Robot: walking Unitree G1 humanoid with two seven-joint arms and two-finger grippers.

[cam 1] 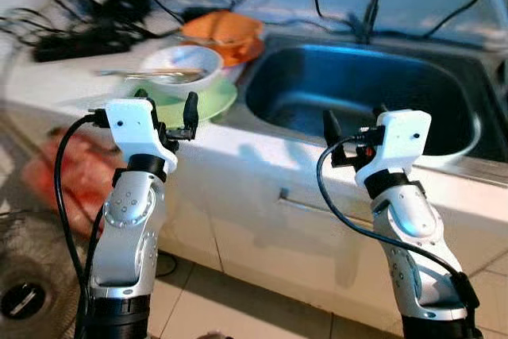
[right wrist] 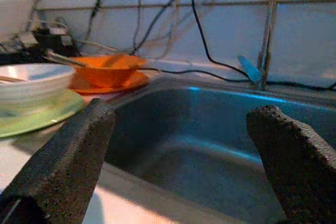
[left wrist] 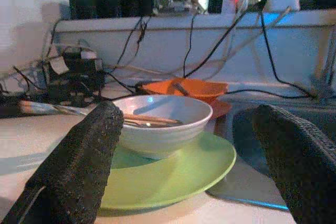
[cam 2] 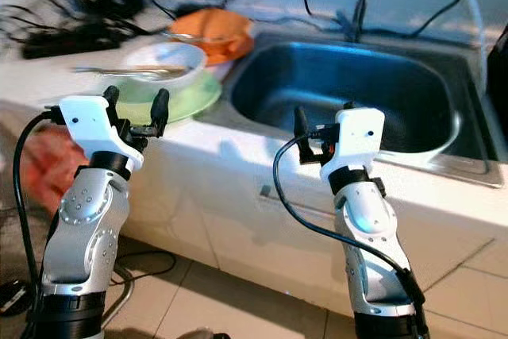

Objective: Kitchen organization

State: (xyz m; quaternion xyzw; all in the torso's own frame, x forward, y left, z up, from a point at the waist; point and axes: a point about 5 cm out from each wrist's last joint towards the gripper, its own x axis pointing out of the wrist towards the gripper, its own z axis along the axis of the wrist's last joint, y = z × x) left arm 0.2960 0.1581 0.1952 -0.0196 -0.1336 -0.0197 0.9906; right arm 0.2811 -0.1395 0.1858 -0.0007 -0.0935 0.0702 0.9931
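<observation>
left gripper [left wrist: 184,166] spread, facing white bowl [left wrist: 160,124] | right gripper [right wrist: 186,161] spread, facing sink [right wrist: 210,145]

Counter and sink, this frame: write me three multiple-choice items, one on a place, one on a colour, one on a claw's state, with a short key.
1. What does the white bowl sit on?
A. the green plate
B. the sink floor
C. the floor tiles

2. What colour is the bowl nearest the back wall, beside the sink?
A. blue
B. orange
C. black

3. How does the left claw stand?
A. shut on the white bowl
B. open, short of the dishes
C. shut on a spoon

Key: 1 A, the left wrist view shows the white bowl resting on the green plate. 2 B, the orange bowl sits behind the white one. 3 B, its two fingers stand apart with the dishes seen between them, untouched.
</observation>
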